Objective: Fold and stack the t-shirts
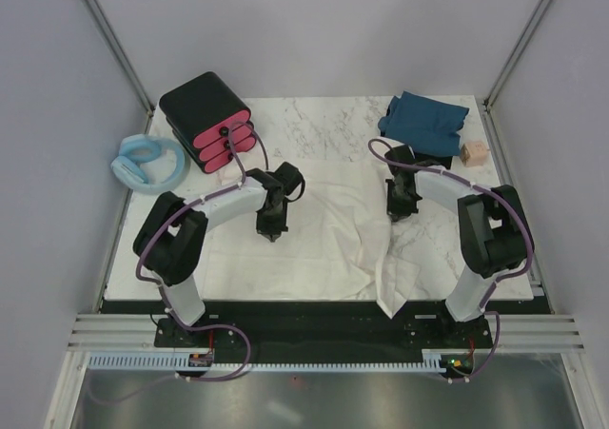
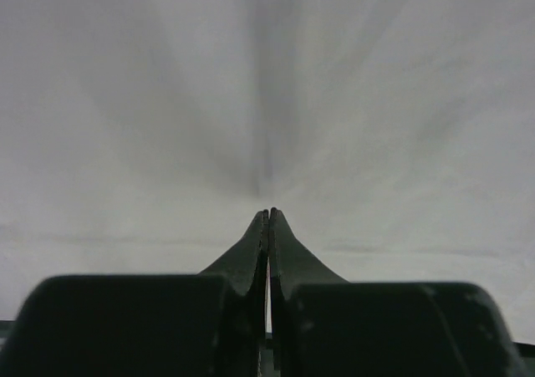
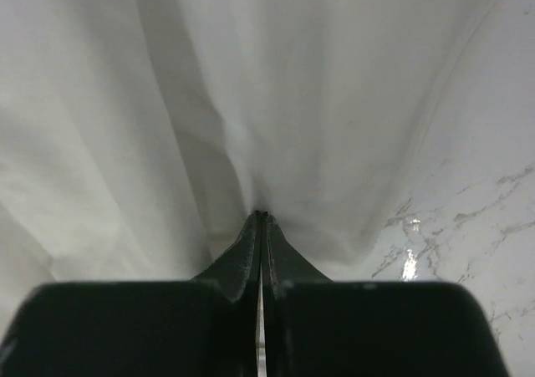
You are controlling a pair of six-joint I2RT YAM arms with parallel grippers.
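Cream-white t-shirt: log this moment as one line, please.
left gripper: shut on large cream-white cloth t-shirt | right gripper: shut on same t-shirt | dark teal-blue cloth t-shirt: far right, untouched | stack: not started

The left tool (image 2: 268, 214) is pressing its two dark fingers (image 2: 242, 260) together, tips meeting, and pinching the white shirt (image 2: 267, 76). The shirt is filling everything beyond the tool. One soft crease is running straight away from the tool's tips, with fainter folds fanning out either side.
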